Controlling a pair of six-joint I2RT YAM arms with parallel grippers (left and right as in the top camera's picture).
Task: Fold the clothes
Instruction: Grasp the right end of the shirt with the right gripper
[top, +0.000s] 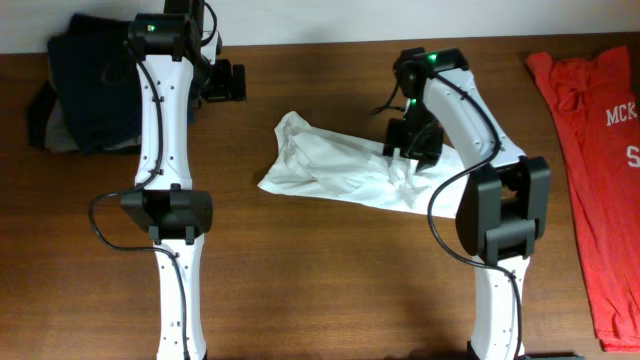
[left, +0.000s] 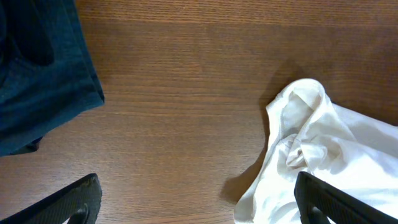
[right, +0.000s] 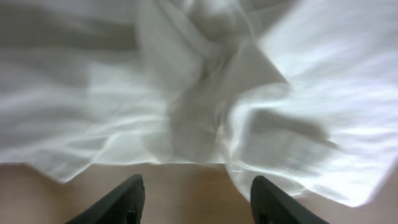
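The white T-shirt (top: 335, 160) lies crumpled in the middle of the table, its print hidden. It also shows at the right of the left wrist view (left: 323, 162) and fills the right wrist view (right: 205, 81). My left gripper (top: 232, 82) is open and empty over bare wood to the shirt's far left; in its own view (left: 196, 205) its right finger is over the shirt's edge. My right gripper (top: 410, 145) is open just above the shirt's right end; its view (right: 198, 199) shows nothing between the fingers.
A pile of dark navy garments (top: 85, 95) lies at the back left, also in the left wrist view (left: 43, 74). A red T-shirt with white lettering (top: 600, 160) lies along the right edge. Bare wood table (top: 330, 280) lies in front.
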